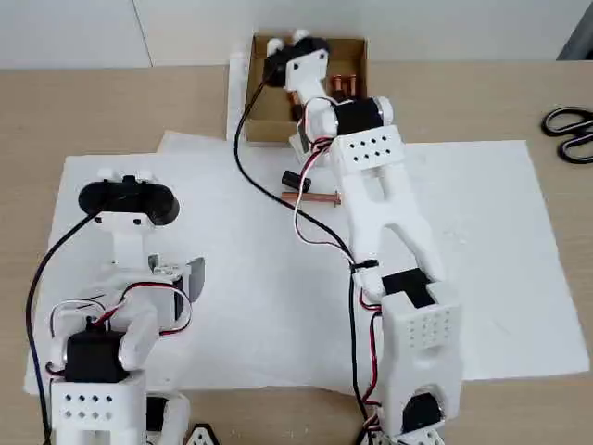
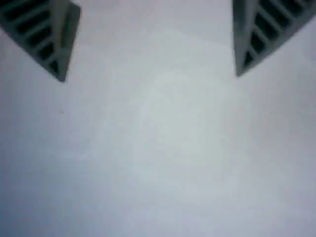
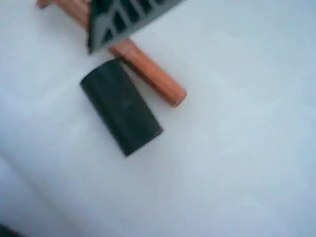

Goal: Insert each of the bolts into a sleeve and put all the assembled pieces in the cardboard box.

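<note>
Left gripper point(image 2: 150, 76) is parked low over the white paper point(image 1: 232, 306) on my left side of the table point(image 1: 93, 102). Its jaws are spread wide with nothing between them, just bare sheet under the fingers point(image 2: 54, 39). The right arm is stretched out to the far end of the sheet, wrist up over the cardboard box point(image 1: 269, 130). The right gripper point(image 1: 302, 139) points down at the near edge of the box. From its wrist cam I get one finger point(image 3: 113, 22), sitting over the middle of a loose bolt point(image 3: 148, 74). The second finger is out of shot, so I can't tell if that gripper is spread or closed, or whether the finger actually touches the bolt. The bolt point(image 1: 312, 197) is copper-coloured and lies flat on the paper just short of the box. The black sleeve point(image 1: 296, 180) lies on its side just beside it, on the box side. On the wrist cam the sleeve point(image 3: 121, 113) is at an angle to the shank, with one end right up against it. The bolt is not inside the sleeve. In the box I see some copper pieces point(image 1: 345, 88) at the right-hand side, partly hidden by the arm, and I can't tell if they carry sleeves. Scissors point(image 1: 570, 130) lie on the bare table at the far right, well apart from all of it.
</note>
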